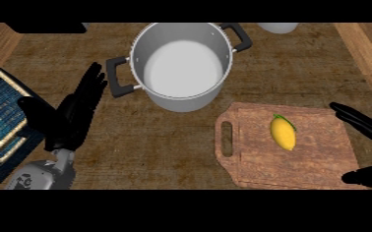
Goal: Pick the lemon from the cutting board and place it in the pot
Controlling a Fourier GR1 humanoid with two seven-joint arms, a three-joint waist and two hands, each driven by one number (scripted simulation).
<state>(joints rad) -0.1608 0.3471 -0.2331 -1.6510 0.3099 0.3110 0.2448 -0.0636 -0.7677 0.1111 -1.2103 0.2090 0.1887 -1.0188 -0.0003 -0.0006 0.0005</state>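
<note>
The left hand (pixel 73 110) stands open at the left of the counter (pixel 145 142), fingers straight and pointing up toward the pot's near handle, thumb spread out to the side. It holds nothing and touches nothing that I can see; its grey forearm (pixel 44 174) comes in from the lower left corner.

The right hand (pixel 354 120) barely shows — just dark fingers poking in at the right edge, over the board's far right side, and another dark bit lower down near the board's corner. The fingers look straight and spread apart, with nothing between them. They are near the lemon but not on it.

The lemon (pixel 283 132) lies on the board (pixel 254 167), a little above its middle, long axis running roughly up and down, with a green tip at its upper end. The board is wooden, with a slot handle on its left side, and sits at the lower right of the counter.

The pot (pixel 185 66) stands up and left of the board, close to its upper left corner — grey metal, with two black handles, one at lower left and one at upper right. Inside I see only its pale bottom.

At the far left edge is a blue striped thing (pixel 11 113), partly cut off; I can't tell what it is.
</note>
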